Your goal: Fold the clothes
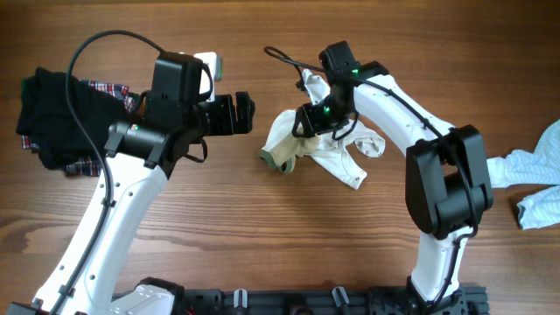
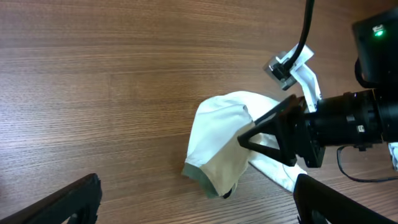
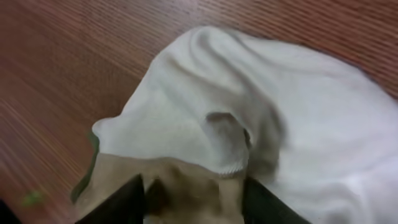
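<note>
The white T-shirt (image 1: 337, 156) with khaki-tan sleeves lies bunched at the table's middle. It also shows in the left wrist view (image 2: 217, 121) and the right wrist view (image 3: 261, 93). My right gripper (image 1: 306, 122) is closing on the tan sleeve part of the T-shirt, with fabric filling the gap between its fingers (image 3: 193, 199); it also shows in the left wrist view (image 2: 245, 140). My left gripper (image 1: 245, 112) is open and empty, a little left of the T-shirt, with its fingers wide apart over bare wood (image 2: 196, 190). The chest print is hidden.
A black garment (image 1: 52, 114) on a red-plaid piece (image 1: 109, 88) lies at the far left, partly under my left arm. A pale-blue piece (image 1: 534, 171) lies at the right edge. A black cable (image 1: 282, 56) loops behind the right arm.
</note>
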